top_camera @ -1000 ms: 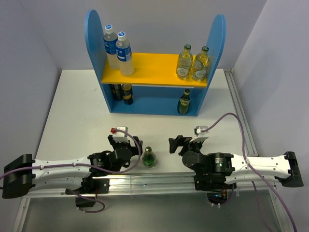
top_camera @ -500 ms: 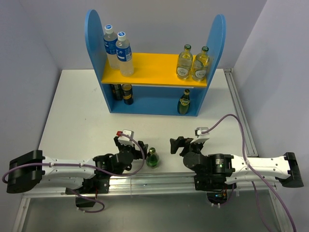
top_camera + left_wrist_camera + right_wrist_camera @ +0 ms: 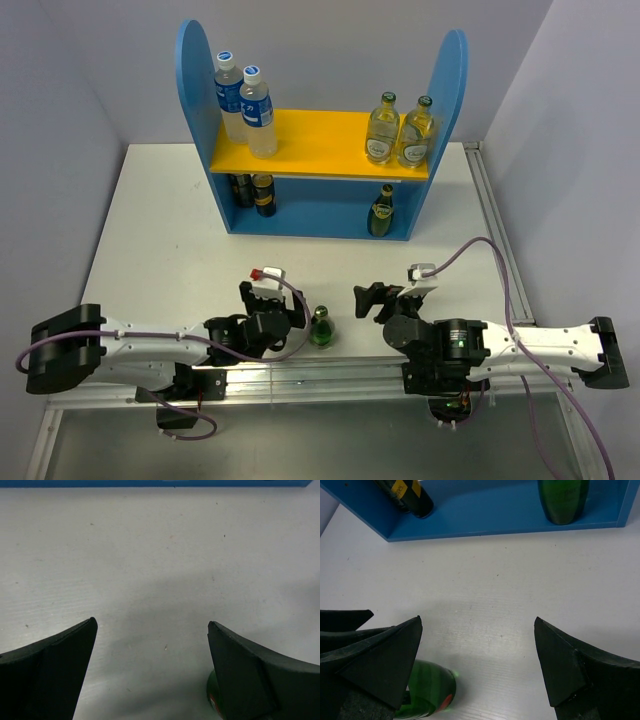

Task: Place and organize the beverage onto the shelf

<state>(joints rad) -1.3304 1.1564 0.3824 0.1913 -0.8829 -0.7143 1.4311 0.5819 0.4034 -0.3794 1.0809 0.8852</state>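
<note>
Green bottle stands upright on the table close against the left claw's right-hand finger, not centred between the tips, which are spread wide and empty. The right claw is equally wide and empty, with the bottle low to its left. For a sound grip, I judge the left claw should shift sideways until the body sits midway, close low on it, then carry it to the shelf, well ahead of both claws.
</note>
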